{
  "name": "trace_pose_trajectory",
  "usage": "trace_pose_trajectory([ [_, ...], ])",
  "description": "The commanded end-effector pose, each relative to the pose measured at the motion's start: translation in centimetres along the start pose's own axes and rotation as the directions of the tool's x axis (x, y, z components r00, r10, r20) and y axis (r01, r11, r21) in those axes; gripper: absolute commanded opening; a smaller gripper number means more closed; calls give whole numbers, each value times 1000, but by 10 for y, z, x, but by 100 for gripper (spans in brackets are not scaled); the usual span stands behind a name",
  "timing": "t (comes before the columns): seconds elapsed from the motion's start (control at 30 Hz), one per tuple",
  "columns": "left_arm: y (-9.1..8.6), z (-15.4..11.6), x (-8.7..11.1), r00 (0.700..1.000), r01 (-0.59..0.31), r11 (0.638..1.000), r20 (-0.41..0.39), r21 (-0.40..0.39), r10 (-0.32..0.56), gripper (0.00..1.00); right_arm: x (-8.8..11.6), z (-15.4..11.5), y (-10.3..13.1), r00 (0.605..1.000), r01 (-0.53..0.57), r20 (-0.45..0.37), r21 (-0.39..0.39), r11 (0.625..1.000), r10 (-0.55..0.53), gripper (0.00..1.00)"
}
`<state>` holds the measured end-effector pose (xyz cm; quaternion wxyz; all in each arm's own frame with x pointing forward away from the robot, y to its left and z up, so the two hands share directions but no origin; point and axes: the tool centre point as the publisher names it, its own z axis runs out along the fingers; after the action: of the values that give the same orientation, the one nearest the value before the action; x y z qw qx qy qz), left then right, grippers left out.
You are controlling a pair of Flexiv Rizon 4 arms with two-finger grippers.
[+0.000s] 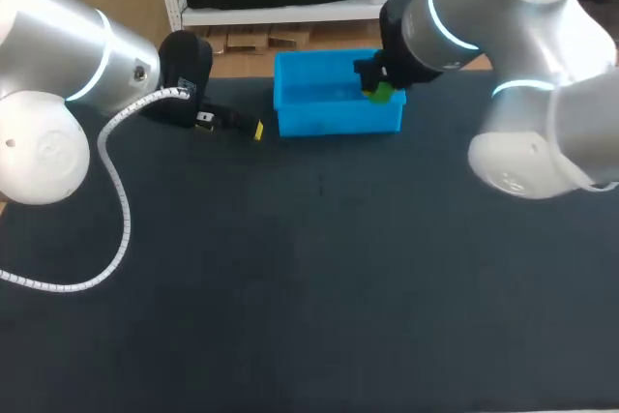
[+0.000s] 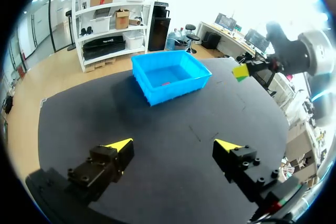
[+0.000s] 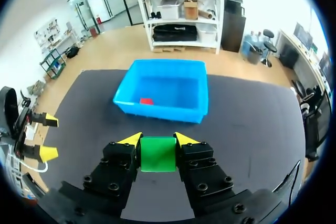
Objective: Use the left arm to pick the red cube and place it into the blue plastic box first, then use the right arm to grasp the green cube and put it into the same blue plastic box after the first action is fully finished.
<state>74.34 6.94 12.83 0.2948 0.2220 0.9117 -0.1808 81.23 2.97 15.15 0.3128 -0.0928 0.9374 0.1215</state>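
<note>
The blue plastic box [image 1: 338, 115] stands at the back middle of the dark table; it also shows in the left wrist view [image 2: 173, 90] and the right wrist view [image 3: 157, 109]. The red cube [image 3: 146, 100] lies on its floor, seen faintly from the left wrist too [image 2: 166, 83]. My right gripper [image 3: 157, 141] is shut on the green cube [image 3: 157, 154] and hangs over the box's right end [image 1: 381, 90]. From the left wrist the held green cube [image 2: 241, 72] shows in the air beside the box. My left gripper [image 2: 173, 144] [image 1: 237, 126] stands open and empty, left of the box.
A white coiled cable [image 1: 116, 191] loops from my left arm over the table's left side. The dark table [image 1: 319, 287] stretches wide in front of the box.
</note>
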Motion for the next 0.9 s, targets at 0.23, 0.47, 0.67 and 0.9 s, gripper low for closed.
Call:
trace_pose_trajectory([
  [0.23, 1, 0, 0, 1000, -2, 1000, 3, 7, 2, 100, -33, 56, 0, 1000, 15, -10, -11, 1000, -15, 0],
  [0.47, 1, 0, 0, 1000, -2, 1000, 3, 7, 2, 100, -47, 84, -6, 1000, 18, -11, 5, 1000, -18, 0],
  [0.67, 1, 0, 0, 1000, -2, 1000, 3, 7, 2, 100, -60, 106, -12, 1000, 23, -1, 8, 1000, -23, 0],
  [0.9, 1, 0, 0, 1000, -2, 1000, 3, 7, 2, 100, -69, 130, -17, 1000, 26, 4, 22, 999, -26, 0],
])
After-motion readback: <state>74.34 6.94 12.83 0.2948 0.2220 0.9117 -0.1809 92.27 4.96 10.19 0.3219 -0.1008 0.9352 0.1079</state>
